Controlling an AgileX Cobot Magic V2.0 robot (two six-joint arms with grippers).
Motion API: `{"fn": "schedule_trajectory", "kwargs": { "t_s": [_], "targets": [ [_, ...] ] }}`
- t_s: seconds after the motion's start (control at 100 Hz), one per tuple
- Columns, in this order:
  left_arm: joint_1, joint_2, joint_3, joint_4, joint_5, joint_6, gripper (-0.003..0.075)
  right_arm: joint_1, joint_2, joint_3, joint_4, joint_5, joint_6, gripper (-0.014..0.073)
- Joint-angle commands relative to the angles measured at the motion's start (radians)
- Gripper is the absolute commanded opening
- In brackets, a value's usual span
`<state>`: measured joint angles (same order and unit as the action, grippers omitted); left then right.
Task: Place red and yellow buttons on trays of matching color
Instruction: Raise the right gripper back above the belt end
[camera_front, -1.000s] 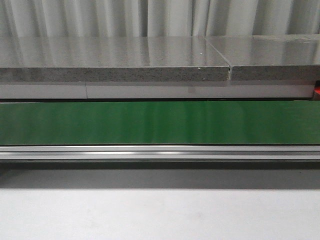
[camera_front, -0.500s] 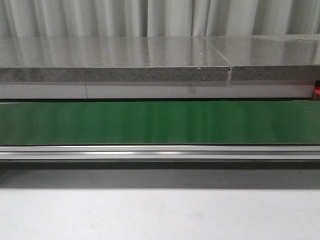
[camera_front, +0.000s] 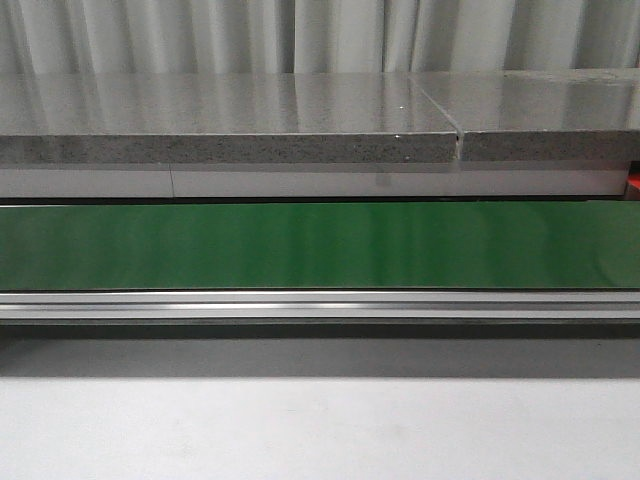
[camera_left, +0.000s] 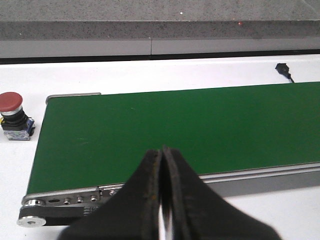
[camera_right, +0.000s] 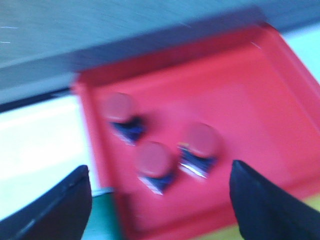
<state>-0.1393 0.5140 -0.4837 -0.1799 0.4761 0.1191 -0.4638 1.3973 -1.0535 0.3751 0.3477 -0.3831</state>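
Right now your green conveyor belt (camera_left: 165, 130) carries nothing. Over the red tray (camera_right: 260, 100), your right gripper (camera_right: 160, 200) hangs with jaws wide apart above three red buttons (camera_right: 152, 160) near the tray's corner. Your left gripper (camera_left: 162, 200) is pressed together, empty. One red button (camera_left: 12, 107) sits just off the belt's end; fetching it looks next.
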Motion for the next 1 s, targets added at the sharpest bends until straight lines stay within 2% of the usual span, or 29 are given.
{"fn": "schedule_trajectory", "kwargs": {
  "t_s": [0.0, 0.16, 0.3, 0.42, 0.56, 0.67, 0.91, 0.96, 0.99],
  "targets": [
    [-0.007, 0.001, -0.026, -0.013, -0.080, -0.006, -0.0019, 0.092, -0.081, -0.022, 0.013, -0.036, -0.030, 0.0573],
    [-0.007, 0.001, -0.026, -0.013, -0.080, -0.006, -0.0019, 0.266, -0.156, 0.021, 0.011, -0.001, -0.039, 0.0573],
    [-0.007, 0.001, -0.026, -0.013, -0.080, -0.006, -0.0019, 0.375, -0.234, 0.101, 0.011, 0.003, -0.040, 0.0573],
    [-0.007, 0.001, -0.026, -0.013, -0.080, -0.006, -0.0019, 0.421, -0.316, 0.189, 0.011, 0.018, -0.040, 0.0570],
    [-0.007, 0.001, -0.026, -0.013, -0.080, -0.006, -0.0019, 0.425, -0.428, 0.275, 0.011, 0.070, -0.040, 0.0556],
    [-0.007, 0.001, -0.026, -0.013, -0.080, -0.006, -0.0019, 0.425, -0.525, 0.325, 0.006, 0.113, -0.040, 0.0443],
    [-0.007, 0.001, -0.026, -0.013, -0.080, -0.006, -0.0019, 0.425, -0.689, 0.379, 0.002, 0.182, -0.040, 0.0011],
    [-0.007, 0.001, -0.026, -0.013, -0.080, -0.006, -0.0019, 0.425, -0.713, 0.379, 0.002, 0.183, -0.040, -0.0063],
    [-0.007, 0.001, -0.026, -0.013, -0.080, -0.006, -0.0019, 0.425, -0.723, 0.379, 0.002, 0.181, -0.040, -0.0069]
  ]
}}
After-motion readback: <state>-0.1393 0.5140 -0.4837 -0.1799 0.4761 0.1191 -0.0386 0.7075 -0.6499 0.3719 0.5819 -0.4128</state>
